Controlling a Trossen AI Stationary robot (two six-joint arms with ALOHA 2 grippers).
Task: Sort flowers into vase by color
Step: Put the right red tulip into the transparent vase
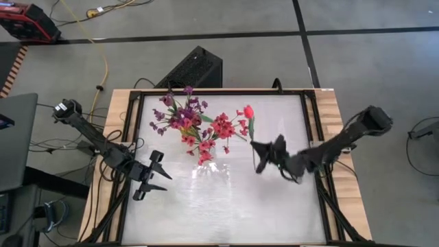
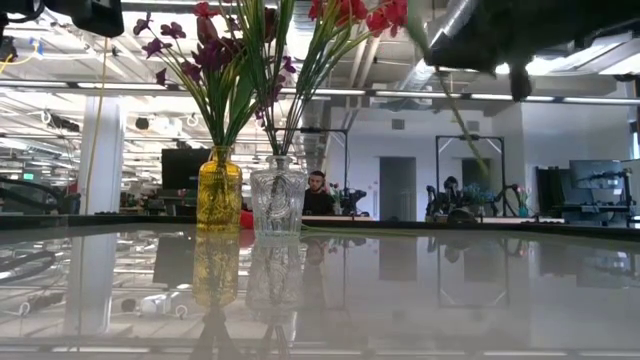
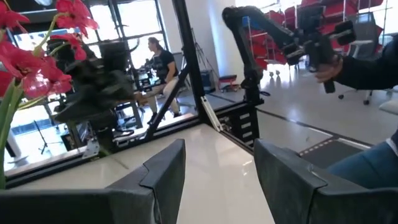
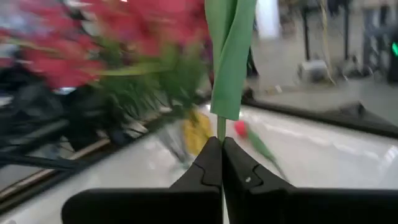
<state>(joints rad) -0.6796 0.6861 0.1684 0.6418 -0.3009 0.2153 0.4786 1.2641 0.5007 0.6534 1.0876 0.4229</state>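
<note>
A yellow vase [image 2: 219, 190] holds purple sprays [image 1: 177, 113], and a clear vase [image 2: 278, 195] beside it holds red-pink sprays [image 1: 221, 127]. Both vases stand on their bases on the glossy tabletop. My right gripper [image 1: 264, 152] is right of the vases, raised and shut on a red tulip [image 1: 248, 111]. My left gripper [image 1: 154, 177] waits open near the table's left edge, touching nothing. Its wrist view shows its fingers [image 3: 168, 168] spread, with the red-pink sprays [image 3: 37, 56] close by. My right gripper pinches the tulip's thin green stem [image 4: 221, 129] between its two shut fingers, just below a long green leaf [image 4: 231, 56]. The tulip is lifted clear of the table. The lower stem [image 2: 462, 125] hangs slanting below the gripper, and the red head points toward the far edge.
The table [image 1: 226, 206] is glossy and mirrors the vases. A dark frame [image 1: 312, 123] runs along its sides. A black box [image 1: 192, 68] sits beyond the far edge. People sit in the room behind [image 2: 318, 190]. Bare tabletop lies toward the near edge.
</note>
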